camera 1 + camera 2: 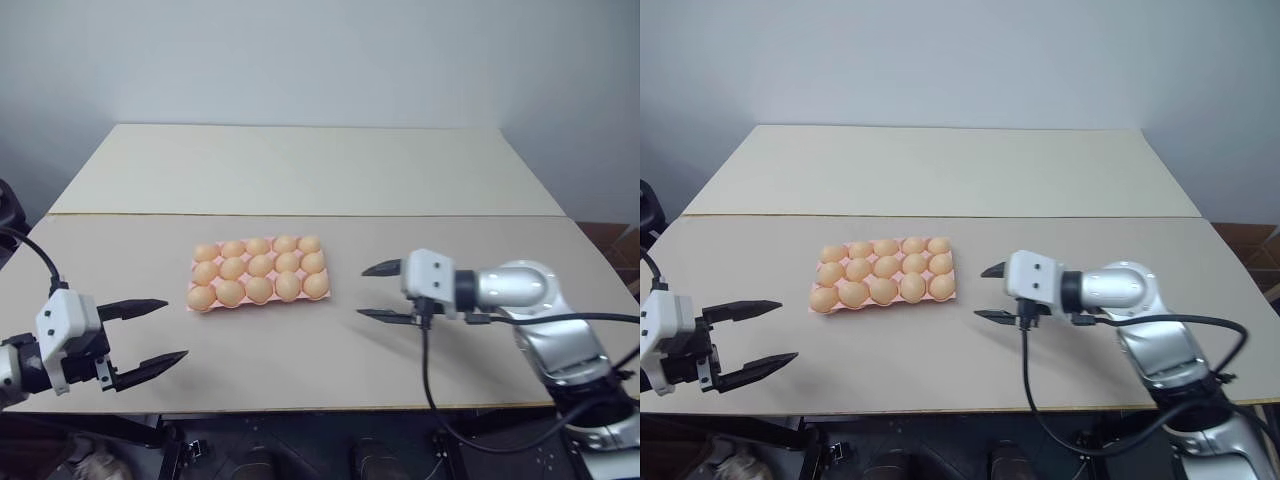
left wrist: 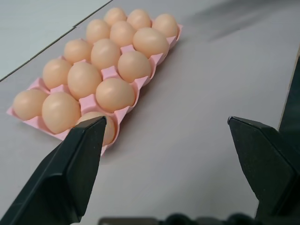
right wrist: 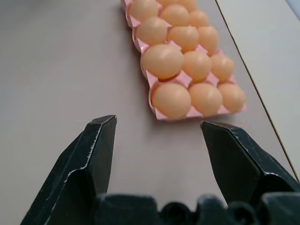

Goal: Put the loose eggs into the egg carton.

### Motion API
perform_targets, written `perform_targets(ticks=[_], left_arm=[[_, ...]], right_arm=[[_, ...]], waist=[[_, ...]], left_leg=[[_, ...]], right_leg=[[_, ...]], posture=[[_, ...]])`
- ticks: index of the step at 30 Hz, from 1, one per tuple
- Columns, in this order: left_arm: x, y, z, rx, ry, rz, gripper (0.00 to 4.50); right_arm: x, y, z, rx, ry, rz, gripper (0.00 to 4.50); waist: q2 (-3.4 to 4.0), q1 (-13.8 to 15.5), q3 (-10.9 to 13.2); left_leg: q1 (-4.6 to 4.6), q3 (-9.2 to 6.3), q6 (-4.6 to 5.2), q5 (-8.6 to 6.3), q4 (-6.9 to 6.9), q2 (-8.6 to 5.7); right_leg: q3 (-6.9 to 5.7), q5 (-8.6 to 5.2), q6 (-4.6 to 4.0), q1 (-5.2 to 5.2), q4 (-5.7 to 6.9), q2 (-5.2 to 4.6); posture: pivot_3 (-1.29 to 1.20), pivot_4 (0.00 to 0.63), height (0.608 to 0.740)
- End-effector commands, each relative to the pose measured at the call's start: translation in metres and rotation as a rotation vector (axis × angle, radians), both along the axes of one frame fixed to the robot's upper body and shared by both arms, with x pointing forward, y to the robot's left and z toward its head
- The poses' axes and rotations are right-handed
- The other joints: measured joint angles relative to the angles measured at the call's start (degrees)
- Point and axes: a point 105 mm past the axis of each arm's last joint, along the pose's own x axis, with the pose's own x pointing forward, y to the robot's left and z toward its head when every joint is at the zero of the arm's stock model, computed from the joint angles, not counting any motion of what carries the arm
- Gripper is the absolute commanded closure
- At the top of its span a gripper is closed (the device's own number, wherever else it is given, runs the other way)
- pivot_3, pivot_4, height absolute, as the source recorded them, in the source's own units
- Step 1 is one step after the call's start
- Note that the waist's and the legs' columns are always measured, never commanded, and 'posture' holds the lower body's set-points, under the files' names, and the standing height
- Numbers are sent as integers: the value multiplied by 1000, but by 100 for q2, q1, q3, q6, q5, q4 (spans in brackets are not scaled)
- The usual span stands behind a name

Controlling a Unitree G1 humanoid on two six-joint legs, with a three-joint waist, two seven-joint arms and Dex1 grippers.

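On the near half of a pale beige tabletop, a flat pale-pink moulded egg carton sits a little left of the middle, its long side running left to right. It has 3 rows of 5 round cups, and every one of the 15 cups holds a small smooth tan-orange egg, each seated upright in its own cup. A straight seam crosses the tabletop just beyond the carton, with a second, lighter panel stretching to the far wall.

To the left of the carton, near the front edge, the left gripper hovers above the table with its 2 black fingers spread wide and nothing between them. It points toward the right, and its wrist view looks along the fingers at the carton's near left corner, well apart from it.

To the right of the carton, the right gripper hangs above the table on its silver arm, pointing left toward the carton's right end. Its 2 black fingers are parted and hold nothing; bare tabletop shows between them in the right wrist view. The gripper is near the carton but clear of it, with an open strip of table between the fingertips and the pink rim.
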Motion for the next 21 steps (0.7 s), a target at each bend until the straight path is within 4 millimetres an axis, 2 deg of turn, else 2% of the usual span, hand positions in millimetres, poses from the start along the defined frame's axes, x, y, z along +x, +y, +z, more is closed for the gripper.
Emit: perform_targets(ticks=[1,4,8,21], left_arm=[[2,2,8,18,-32,-3,0],[4,3,11,19,-35,-5,0],[4,3,14,22,-41,-8,0],[1,3,17,23,-70,13,0]], right_arm=[[-10,-19,16,2,-40,-17,1070],[-10,-39,14,-23,-37,-83,1070],[-14,-47,17,-28,-41,-113,1070],[-20,-53,19,-19,-29,-123,1070]], waist=[[1,-2,0],[0,-7,0],[1,-9,0],[0,8,0]], left_leg=[[-1,0,0,0,0,0],[1,3,0,0,0,0],[3,3,0,0,0,0],[2,5,0,0,0,-1]], right_leg=[[0,0,0,0,0,0],[4,0,0,1,1,0],[5,0,0,1,1,1],[6,0,1,2,1,0]], posture=[[0,150,740],[0,150,740],[0,150,740],[0,150,740]])
